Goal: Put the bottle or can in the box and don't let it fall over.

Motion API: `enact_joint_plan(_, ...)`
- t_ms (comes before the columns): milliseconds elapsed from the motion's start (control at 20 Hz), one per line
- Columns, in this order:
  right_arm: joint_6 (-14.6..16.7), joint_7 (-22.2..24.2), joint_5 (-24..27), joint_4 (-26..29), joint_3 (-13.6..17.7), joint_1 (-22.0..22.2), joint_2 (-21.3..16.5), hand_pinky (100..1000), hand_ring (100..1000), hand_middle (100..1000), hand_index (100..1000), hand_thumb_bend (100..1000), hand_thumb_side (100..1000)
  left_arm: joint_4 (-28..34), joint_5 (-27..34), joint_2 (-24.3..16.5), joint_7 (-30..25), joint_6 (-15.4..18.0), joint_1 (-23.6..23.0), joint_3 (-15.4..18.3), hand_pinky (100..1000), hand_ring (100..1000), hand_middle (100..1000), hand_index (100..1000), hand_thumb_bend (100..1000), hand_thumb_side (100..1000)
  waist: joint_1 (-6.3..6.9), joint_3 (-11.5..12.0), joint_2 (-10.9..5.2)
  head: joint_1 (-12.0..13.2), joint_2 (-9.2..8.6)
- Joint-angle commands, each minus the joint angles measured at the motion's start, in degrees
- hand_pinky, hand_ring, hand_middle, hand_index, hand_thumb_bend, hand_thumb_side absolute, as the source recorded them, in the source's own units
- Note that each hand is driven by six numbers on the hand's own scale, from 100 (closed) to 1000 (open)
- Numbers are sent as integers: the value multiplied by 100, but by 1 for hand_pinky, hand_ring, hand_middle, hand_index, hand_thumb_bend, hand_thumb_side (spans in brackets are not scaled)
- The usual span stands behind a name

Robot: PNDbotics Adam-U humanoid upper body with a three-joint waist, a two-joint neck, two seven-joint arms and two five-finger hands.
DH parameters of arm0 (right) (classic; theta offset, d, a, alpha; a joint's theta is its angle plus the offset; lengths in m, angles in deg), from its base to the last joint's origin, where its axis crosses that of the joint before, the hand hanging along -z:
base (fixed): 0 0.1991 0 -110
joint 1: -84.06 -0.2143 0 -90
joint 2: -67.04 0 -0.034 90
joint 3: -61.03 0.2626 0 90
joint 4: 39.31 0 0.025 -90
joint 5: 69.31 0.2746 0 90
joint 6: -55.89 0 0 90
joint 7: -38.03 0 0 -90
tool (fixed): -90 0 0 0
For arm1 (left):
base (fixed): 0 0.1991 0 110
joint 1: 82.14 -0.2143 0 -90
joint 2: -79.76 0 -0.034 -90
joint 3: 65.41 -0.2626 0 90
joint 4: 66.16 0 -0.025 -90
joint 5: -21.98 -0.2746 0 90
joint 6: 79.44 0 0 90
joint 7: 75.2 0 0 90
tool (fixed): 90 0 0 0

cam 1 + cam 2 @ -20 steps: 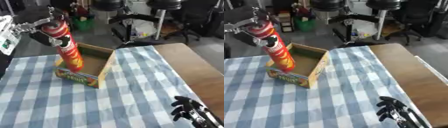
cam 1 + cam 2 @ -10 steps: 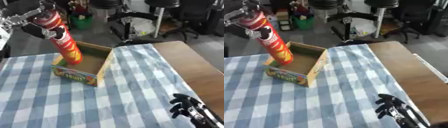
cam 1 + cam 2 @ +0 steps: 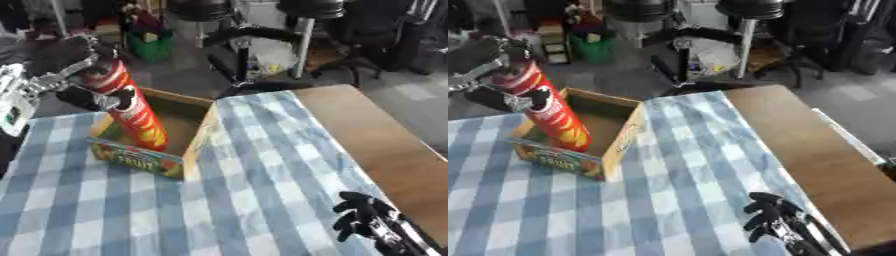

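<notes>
Can in box, our left hand at its top, can leaning.

We see the tall red can (image 3: 131, 112) with its base inside the open cardboard box (image 3: 194, 145), which sits on the blue-and-white checked cloth (image 3: 262, 165) over the wooden table (image 3: 376, 145). The can tilts, its top toward our left and the far side. Our left hand (image 3: 83, 67) has its fingers curled round the can's upper end. Our right hand (image 3: 776, 222) rests at the lower right of the cloth, fingers relaxed and holding nothing, well apart from the box.
</notes>
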Motion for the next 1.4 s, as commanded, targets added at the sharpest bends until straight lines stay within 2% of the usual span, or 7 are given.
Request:
enact_joint_plan(50, 10, 7, 26, 62, 1, -50, -44, 498, 588, 660, 831, 100, 652, 71, -288, -199, -530, 345, 89, -84, 886, 897, 879, 941, 459, 564, 4, 24, -64, -22, -38)
enact_joint_plan(350, 16, -6, -3, 62, 19, -8, -68, 498, 588, 660, 831, 100, 652, 427, 247, -502, -1653, 636, 179, 19, 970, 981, 983, 973, 707, 818, 20, 115, -102, -82, -35)
enact_joint_plan(850, 30, -102, -93, 56, 114, 109, -113, 497, 588, 660, 831, 100, 655, 1727, 3019, -1768, -1177, -662, -471, 656, 836, 826, 845, 904, 339, 660, 82, 380, -163, -261, -39)
enact_joint_plan(1100, 34, -156, -154, 44, 169, 143, -88, 497, 588, 660, 831, 100, 669, 3258, 3977, -2743, -888, -1126, -2225, 1355, 817, 796, 826, 897, 280, 652, 108, 567, -136, -350, -132)
enact_joint_plan(1150, 35, -175, -171, 38, 187, 151, -72, 497, 588, 660, 831, 100, 653, 3578, 4042, -2800, -805, -1203, -2706, 1567, 803, 786, 819, 891, 528, 585, 107, 615, -126, -361, -141)
enact_joint_plan(1200, 36, -195, -188, 32, 208, 159, -54, 497, 588, 660, 831, 100, 674, 3884, 4099, -2754, -715, -1285, -3216, 1790, 795, 780, 815, 888, 251, 659, 103, 676, -116, -367, -141)
enact_joint_plan(1400, 56, -260, -245, 45, 269, 206, 24, 497, 587, 659, 831, 100, 677, 4950, 4134, -1860, -239, -1794, -5117, 2715, 718, 709, 756, 844, 163, 639, 45, 923, -75, -484, -198)
